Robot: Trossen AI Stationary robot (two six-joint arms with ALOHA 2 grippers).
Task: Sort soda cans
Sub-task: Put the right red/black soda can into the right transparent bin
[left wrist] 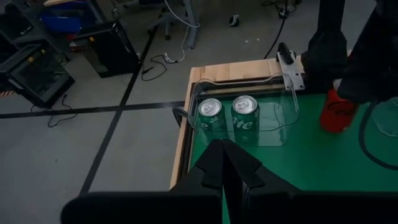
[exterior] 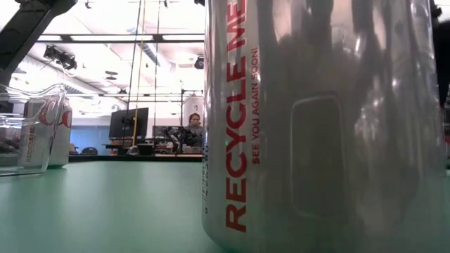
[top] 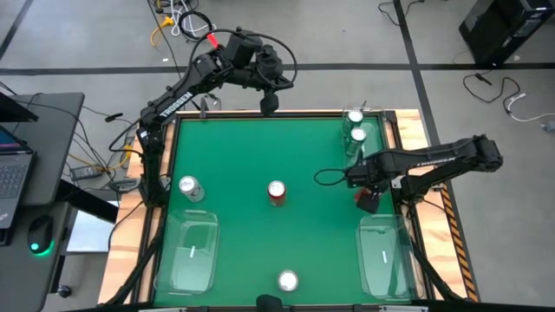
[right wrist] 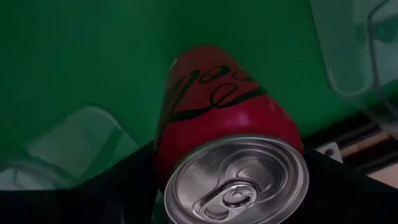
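My right gripper is near the table's right edge, between the far right tray and the near right tray, shut on a red can. My left gripper hovers shut over the table's far edge and touches nothing; its fingers are closed together. Two green cans stand in the far right clear tray. A second red can stands mid-table. One silver can stands at the left, another at the near edge. My right gripper pinches the red can between its two fingers, one on each side of the can's wall just below the silver top. It comes from above, slanting in from the table's right. The can stays about upright; whether its base is off the table I cannot tell.
Clear trays lie at the near left and near right. The low view is filled by the near silver can; the other silver can shows behind a tray wall. A black cable loops beside the right arm.
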